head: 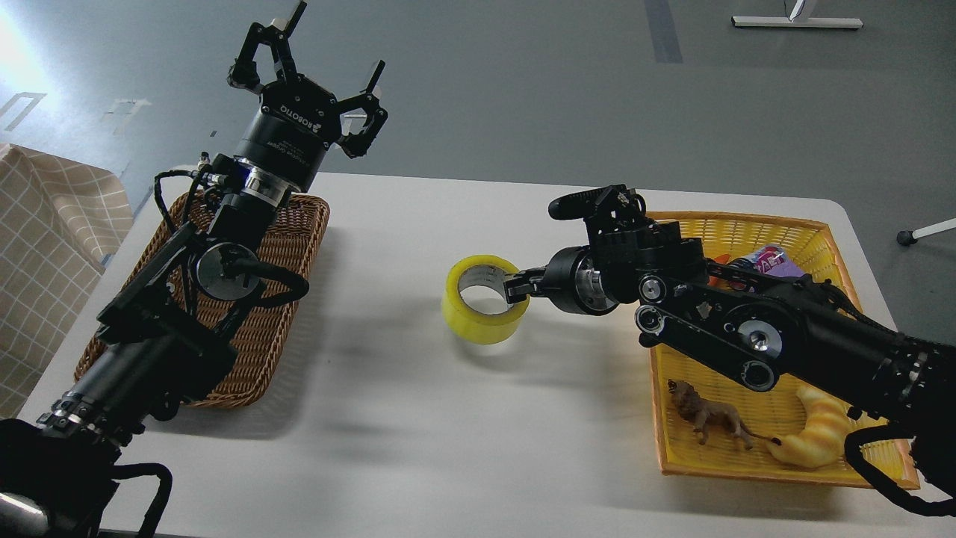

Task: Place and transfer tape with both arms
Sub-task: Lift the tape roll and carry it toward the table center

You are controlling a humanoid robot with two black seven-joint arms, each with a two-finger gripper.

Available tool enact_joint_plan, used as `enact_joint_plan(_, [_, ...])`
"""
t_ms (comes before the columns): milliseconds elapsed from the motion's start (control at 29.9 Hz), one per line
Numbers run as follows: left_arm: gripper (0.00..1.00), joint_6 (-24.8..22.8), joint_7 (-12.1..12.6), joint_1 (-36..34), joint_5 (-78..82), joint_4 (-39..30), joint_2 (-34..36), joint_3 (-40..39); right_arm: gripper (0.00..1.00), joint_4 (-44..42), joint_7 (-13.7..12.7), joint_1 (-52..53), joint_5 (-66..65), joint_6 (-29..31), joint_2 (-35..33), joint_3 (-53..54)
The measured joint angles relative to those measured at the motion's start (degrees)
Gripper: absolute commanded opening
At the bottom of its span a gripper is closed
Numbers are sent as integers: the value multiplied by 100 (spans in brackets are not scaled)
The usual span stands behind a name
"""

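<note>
Yellowish tape roll (482,300) is held a little above mid-bench (418,448), its near wall pinched by my right end effector (517,288); my left end effector (314,75), spread and empty, stays still while the right must next lower the tape to the table.

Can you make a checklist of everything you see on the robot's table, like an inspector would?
Surface: white table, bare in the middle.
Job's things: tape just above table centre, held at its rim by the right gripper.
Clutter: brown wicker basket on the left; yellow basket on the right holding a toy lion, a croissant toy and a purple packet.
Grippers: left gripper open, raised over the brown basket; right gripper shut on the tape.
Cables: black cables looped along the left arm.
Surroundings: grey floor; checked cloth far left.
</note>
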Motion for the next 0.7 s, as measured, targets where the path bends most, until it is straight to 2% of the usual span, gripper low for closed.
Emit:
enact_joint_plan(167, [98, 0, 1, 0, 0, 0, 0, -7, 7, -349, -2, 83, -1, 0, 247, -166])
enact_joint_plan(234, [98, 0, 5, 0, 0, 0, -4, -8, 11, -426, -1, 120, -3, 0, 328, -237])
enact_joint_plan(568, [98, 0, 6, 5, 3, 0, -9, -9, 12, -809, -5, 139, -10, 0, 588, -289])
enact_joint_plan(702, [98, 0, 3, 5, 3, 0, -13, -9, 17, -877, -9, 137, -10, 0, 631, -290])
